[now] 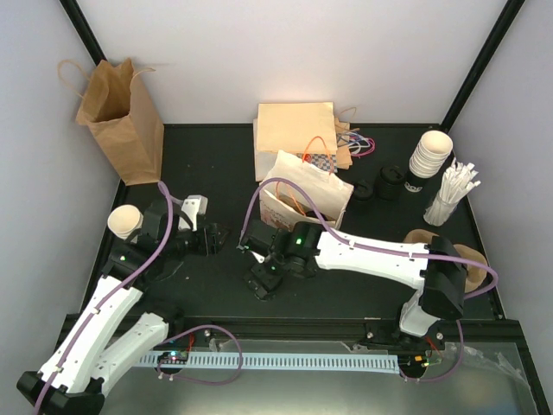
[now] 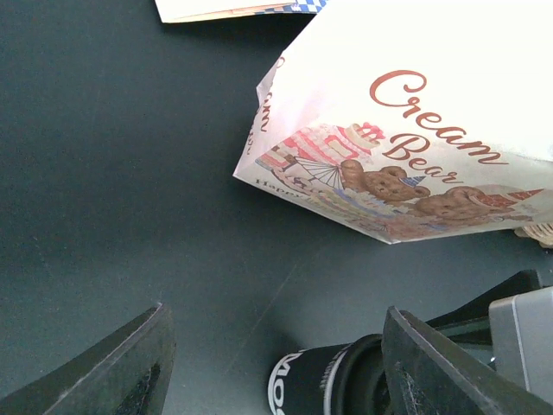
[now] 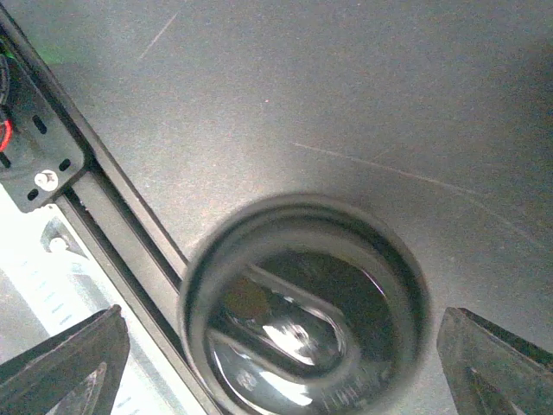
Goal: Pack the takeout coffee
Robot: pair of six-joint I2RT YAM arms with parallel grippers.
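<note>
A round black lid point(image 3: 302, 311), blurred, fills the space between my right gripper's point(image 3: 281, 333) wide-open fingers. It looks like the top of the takeout coffee, whose cup is hidden under it. In the top view the right gripper point(image 1: 262, 284) hangs near the table's front edge and covers the coffee. My left gripper point(image 1: 216, 240) is open just left of it. In the left wrist view a black cylinder with white lettering point(image 2: 315, 385) lies by the left gripper's point(image 2: 276, 309) right finger; I cannot tell what it is.
A white "Cream Bear" paper bag point(image 1: 307, 194) stands behind the grippers, with a tan bag point(image 1: 294, 130) behind it. A brown bag point(image 1: 121, 121) stands at the back left. Stacked cream cups point(image 1: 430, 156), black lids point(image 1: 389, 183) and stirrers point(image 1: 449, 194) sit at the right. A lidless cream cup point(image 1: 125, 222) is beside the left arm.
</note>
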